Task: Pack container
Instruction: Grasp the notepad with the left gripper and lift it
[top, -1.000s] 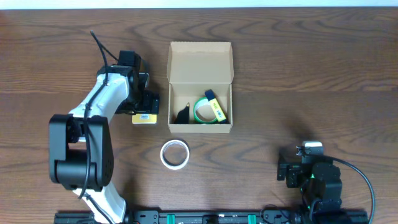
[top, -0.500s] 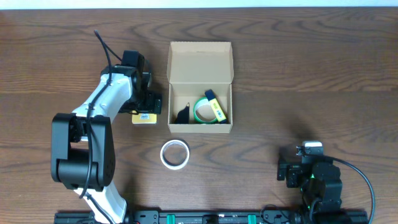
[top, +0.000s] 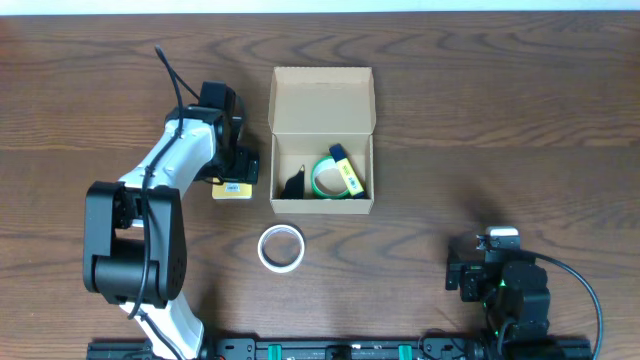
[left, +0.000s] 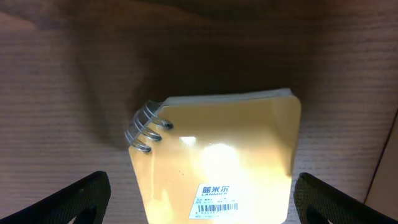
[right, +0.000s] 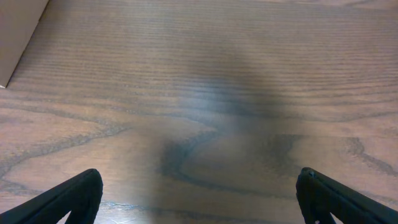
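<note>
The brown cardboard container (top: 321, 115) stands open at the table's middle back, its flap lid laid back. Inside lie a green tape roll (top: 328, 179), a blue-and-yellow item (top: 345, 170) and a black clip (top: 295, 183). A small yellow spiral pad (top: 231, 189) lies just left of the container; in the left wrist view it (left: 217, 162) fills the space between the fingers. My left gripper (top: 234, 172) is open, straddling the pad from above, fingers apart from its sides. My right gripper (top: 497, 272) is open and empty over bare table at the front right.
A white tape roll (top: 281, 247) lies on the wood table in front of the container. A corner of the container (right: 18, 34) shows at the top left of the right wrist view.
The left gripper has stayed almost in place over the pad. The right arm and the objects have not moved.
</note>
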